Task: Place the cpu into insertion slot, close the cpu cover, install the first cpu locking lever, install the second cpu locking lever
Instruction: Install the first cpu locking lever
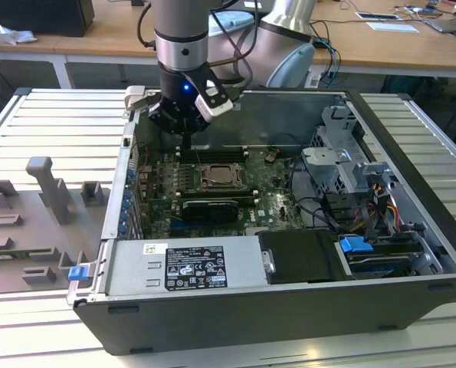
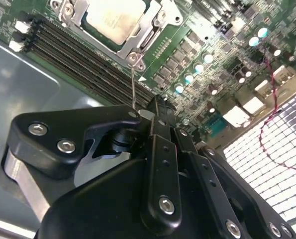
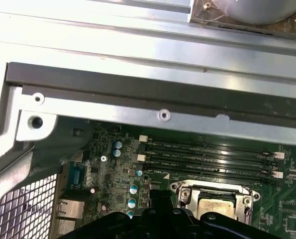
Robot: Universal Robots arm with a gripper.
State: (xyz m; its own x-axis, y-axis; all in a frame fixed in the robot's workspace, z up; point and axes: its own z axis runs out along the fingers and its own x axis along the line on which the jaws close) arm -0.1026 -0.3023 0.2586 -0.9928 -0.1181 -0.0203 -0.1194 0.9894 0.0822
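CPU point(image 2: 113, 20) seated in slot point(image 1: 214, 178), mid-board, between memory slots point(image 2: 88, 52) and black card point(image 1: 207, 208). Cover point(image 2: 145, 35) judged closed: silver frame lies flat around chip. Thin lever point(image 2: 133, 89) seen standing off frame corner, running toward gripper point(image 2: 160, 114). Gripper poised above memory slots, just beside socket; fingers drawn together, narrow, apparently pinching lever end; contact not confirmed. Step in hand judged: first lever install. Next move calls for lever swung down, hooked under retaining tab, wire kept unbent.
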